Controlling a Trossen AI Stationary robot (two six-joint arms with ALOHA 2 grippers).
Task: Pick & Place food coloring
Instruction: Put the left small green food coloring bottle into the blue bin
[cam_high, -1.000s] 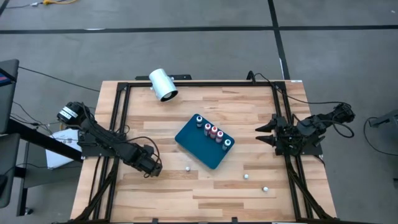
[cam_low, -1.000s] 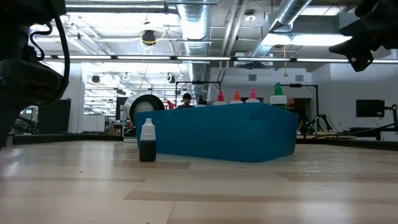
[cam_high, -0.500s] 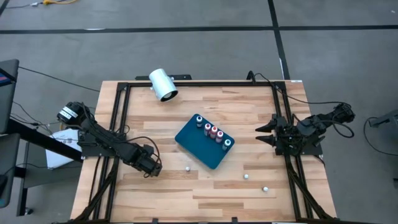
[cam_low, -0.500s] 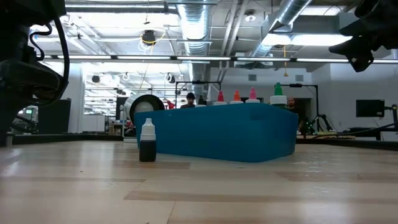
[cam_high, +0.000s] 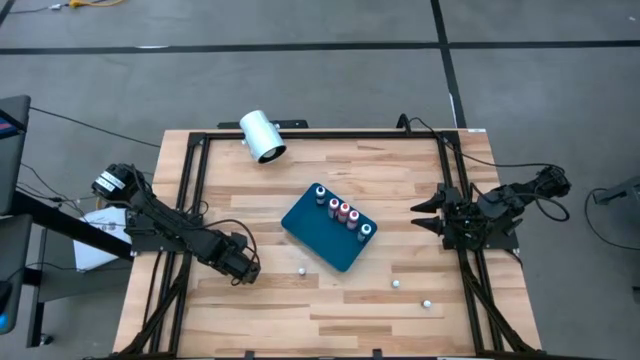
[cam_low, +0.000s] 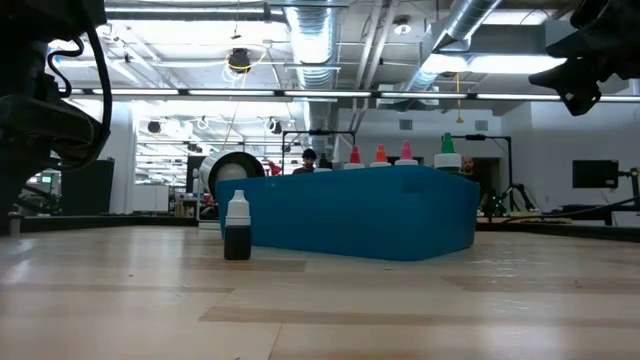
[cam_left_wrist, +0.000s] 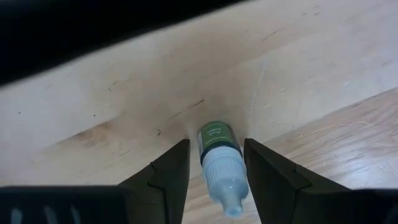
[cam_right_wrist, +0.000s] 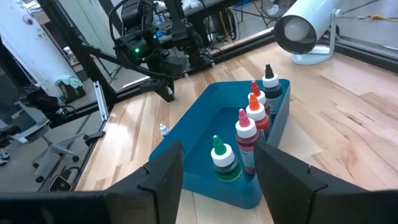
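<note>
My left gripper (cam_left_wrist: 214, 177) sits low on the wooden table (cam_high: 400, 170) near its left edge, fingers (cam_left_wrist: 166, 177) flanking a small green-labelled food coloring bottle (cam_left_wrist: 219, 162) standing upright; whether they pinch it I cannot tell. My right gripper (cam_high: 428, 214) waits open at the right edge. Five bottles (cam_right_wrist: 249, 130) stand in the teal tray (cam_high: 325, 240); three more (cam_high: 301, 270) stand loose in front of it.

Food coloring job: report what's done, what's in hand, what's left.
Done: five bottles stand in the blue tray. In hand: the left gripper straddles a green-labelled bottle standing on the table, grip unconfirmed. Left: three loose bottles on the wood. The right gripper waits open at the table's right edge.
</note>
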